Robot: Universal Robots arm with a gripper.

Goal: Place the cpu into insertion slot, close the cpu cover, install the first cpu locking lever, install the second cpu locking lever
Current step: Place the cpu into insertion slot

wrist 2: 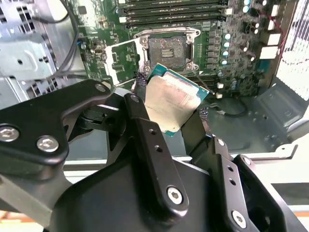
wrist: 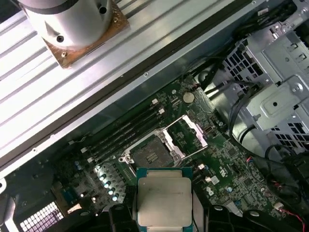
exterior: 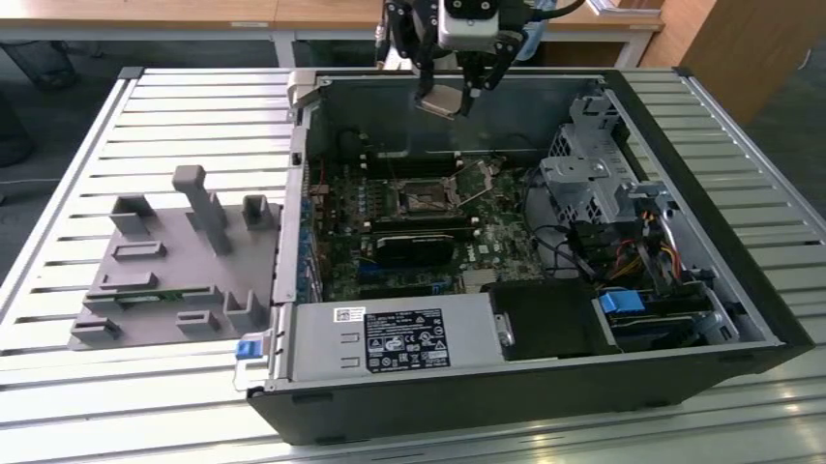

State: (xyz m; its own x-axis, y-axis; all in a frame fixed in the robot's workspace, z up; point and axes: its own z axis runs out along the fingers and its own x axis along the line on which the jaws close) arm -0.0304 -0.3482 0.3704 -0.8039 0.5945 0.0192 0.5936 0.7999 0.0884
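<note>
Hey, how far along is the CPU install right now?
Early. The gripper holds the cpu above the open case, jaws shut on its edges. The insertion slot is empty, the cpu cover open. Seating, closing and locking are not yet done.

cpu (wrist: 163, 200) face dull silvery metal; cpu cover (wrist: 189, 135) shiny metal; claw (wrist 2: 171, 96) matt black.

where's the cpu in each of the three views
Exterior view: cpu held in the fingers over the case's far end.
Second wrist view: cpu tilted between the fingers, in front of the insertion slot.
First wrist view: cpu face-on, near the insertion slot.
Shared landmark: the empty insertion slot.
</note>
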